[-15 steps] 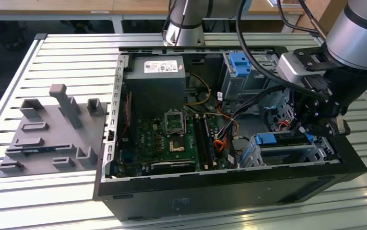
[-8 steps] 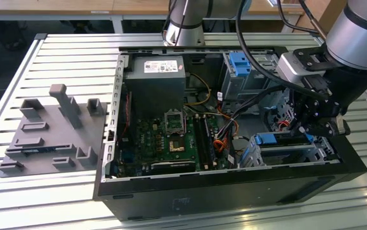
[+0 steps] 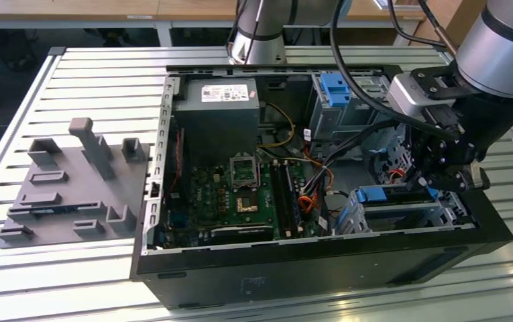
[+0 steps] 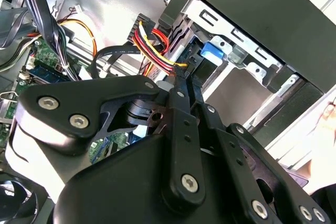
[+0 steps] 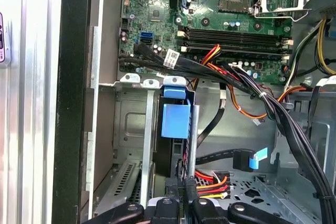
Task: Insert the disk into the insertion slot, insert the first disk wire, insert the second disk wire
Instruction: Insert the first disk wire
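Blue-framed, the disk (image 5: pixel 176 121) sits in the insertion slot (image 5: pixel 131 129), at the near corner of the case (image 3: pixel 328 268) on the exterior view's right. We see the gripper (image 5: pixel 182 186) just beside it, fingers drawn together next to red and yellow wires (image 5: pixel 212 182).

Setting: robotics lab or test workshop. Evidence: the work surface is a slatted aluminium-profile table (image 3: pixel 86 80), and a silver robot arm (image 3: pixel 507 47) rises from its far side. A grey fixture plate (image 3: pixel 68 194) with moulded part holders lies beside an opened desktop computer case (image 3: pixel 328 268), its motherboard (image 3: pixel 238 194) exposed. Wooden desks (image 3: pixel 104 8) stand behind.
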`<state>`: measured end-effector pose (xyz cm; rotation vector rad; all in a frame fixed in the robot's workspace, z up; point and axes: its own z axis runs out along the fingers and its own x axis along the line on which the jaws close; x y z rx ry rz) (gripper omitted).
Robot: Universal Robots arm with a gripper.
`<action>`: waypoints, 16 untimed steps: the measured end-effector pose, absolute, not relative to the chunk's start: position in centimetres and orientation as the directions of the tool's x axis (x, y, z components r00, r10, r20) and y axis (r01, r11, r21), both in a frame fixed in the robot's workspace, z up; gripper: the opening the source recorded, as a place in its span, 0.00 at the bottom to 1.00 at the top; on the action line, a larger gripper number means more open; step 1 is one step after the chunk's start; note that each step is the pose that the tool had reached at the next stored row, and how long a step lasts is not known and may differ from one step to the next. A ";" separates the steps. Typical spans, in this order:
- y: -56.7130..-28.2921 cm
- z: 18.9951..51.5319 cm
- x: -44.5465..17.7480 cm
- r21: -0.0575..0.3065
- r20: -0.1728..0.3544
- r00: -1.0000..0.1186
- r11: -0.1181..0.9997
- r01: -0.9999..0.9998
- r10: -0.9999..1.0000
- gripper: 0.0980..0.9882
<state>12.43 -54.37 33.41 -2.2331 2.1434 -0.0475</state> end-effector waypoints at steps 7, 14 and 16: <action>-54.4 33.5 12.4 -0.054 -0.010 0.030 -0.029 -0.998 -1.000 0.07; -54.4 33.4 12.4 -0.054 -0.010 0.015 -0.014 -0.998 -1.000 0.07; -54.4 33.4 12.4 -0.054 -0.010 0.015 -0.014 -0.998 -1.000 0.07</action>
